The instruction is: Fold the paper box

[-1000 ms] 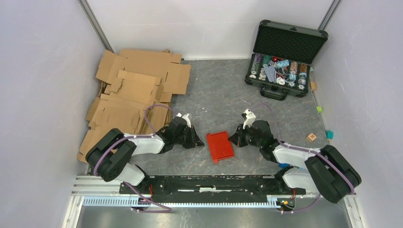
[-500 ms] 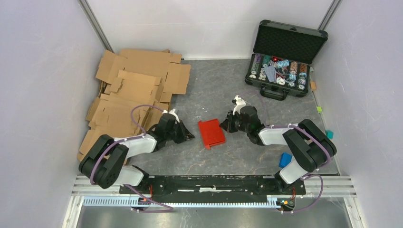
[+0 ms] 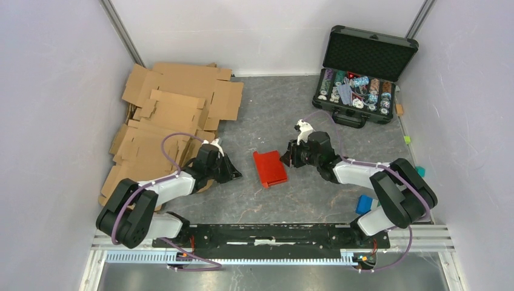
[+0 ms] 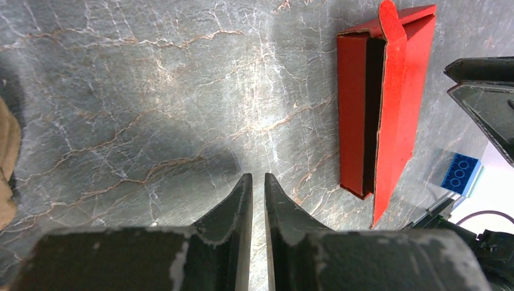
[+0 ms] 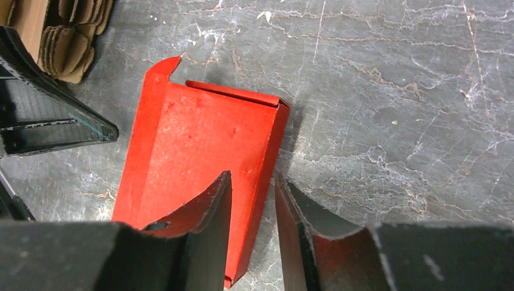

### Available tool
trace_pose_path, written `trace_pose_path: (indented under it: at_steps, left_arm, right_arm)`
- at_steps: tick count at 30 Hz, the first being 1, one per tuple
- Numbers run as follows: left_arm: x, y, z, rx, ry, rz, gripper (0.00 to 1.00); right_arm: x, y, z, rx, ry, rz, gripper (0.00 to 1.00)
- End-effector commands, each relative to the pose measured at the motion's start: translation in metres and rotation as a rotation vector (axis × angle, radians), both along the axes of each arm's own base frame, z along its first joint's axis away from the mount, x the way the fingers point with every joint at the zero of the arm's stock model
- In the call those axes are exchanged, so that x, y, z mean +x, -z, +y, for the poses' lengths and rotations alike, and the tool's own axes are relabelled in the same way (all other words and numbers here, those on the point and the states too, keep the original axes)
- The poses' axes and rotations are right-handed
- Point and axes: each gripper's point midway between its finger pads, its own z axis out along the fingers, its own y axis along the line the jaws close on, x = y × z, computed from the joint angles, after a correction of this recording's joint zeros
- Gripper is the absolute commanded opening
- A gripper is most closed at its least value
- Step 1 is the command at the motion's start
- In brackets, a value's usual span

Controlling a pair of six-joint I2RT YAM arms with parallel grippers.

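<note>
Blue plastic comes first: a small brick (image 3: 364, 203) lies on the grey worktop (image 3: 273, 121) near the right arm's base, well apart from the work.

Farther out, in the middle of the worktop, lies the red paper box (image 3: 270, 168), flat on its broad face between the two tools. A second ago it sat nearer the bases; it now rests farther out and a little to the left, so the right arm seems to have shifted it there.

The right tool (image 5: 251, 182) had been pinched tight and has just parted. Its fingers now stand apart astride the box's right edge, one over the red top, one over the bare stone, squeezing nothing. That reads as the start of a grip: the fingers are closing on the box's edge where the next fold is meant to happen.

The left tool (image 4: 253, 179) has drawn back towards the left and hangs low over the stone, well apart from the box. It is all but closed, with a thin slit between its fingers and nothing in it.

From the left wrist, the box shows a dark slot along one long side and a rounded tab poking out at one end. The lid therefore looks unfinished, and tucking that tab is probably what remains.

Beyond, a heap of brown cardboard sheets (image 3: 170, 115) fills the far left, and an open black case of poker chips (image 3: 357, 91) sits at the far right.
</note>
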Motion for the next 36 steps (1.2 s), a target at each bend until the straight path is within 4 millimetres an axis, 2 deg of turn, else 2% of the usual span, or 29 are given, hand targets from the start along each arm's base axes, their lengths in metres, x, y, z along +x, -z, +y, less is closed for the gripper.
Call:
trace_pose_path:
  at_steps: [1, 6, 10, 16, 30, 36]
  left_arm:
    - [0.006, -0.008, -0.007, -0.019, 0.049, -0.039, 0.19]
    - [0.006, -0.002, -0.015, -0.039, 0.068, -0.015, 0.19]
    - [0.006, 0.000, -0.023, -0.045, 0.086, -0.004, 0.19]
    - [0.008, 0.001, -0.033, -0.050, 0.102, 0.000, 0.19]
    - [0.019, 0.009, -0.063, -0.079, 0.111, 0.011, 0.19]
    - [0.027, 0.006, -0.094, -0.100, 0.158, -0.002, 0.18]
  right_arm:
    - [0.000, -0.012, 0.000, -0.002, -0.030, -0.045, 0.35]
    - [-0.007, 0.004, -0.002, -0.024, -0.047, -0.002, 0.31]
    - [-0.011, 0.026, -0.008, -0.066, -0.039, 0.038, 0.29]
    - [-0.010, 0.050, -0.019, -0.106, 0.001, 0.073, 0.20]
    - [-0.008, 0.055, -0.032, -0.136, 0.035, 0.083, 0.18]
    - [-0.008, 0.053, -0.030, -0.124, 0.027, 0.076, 0.17]
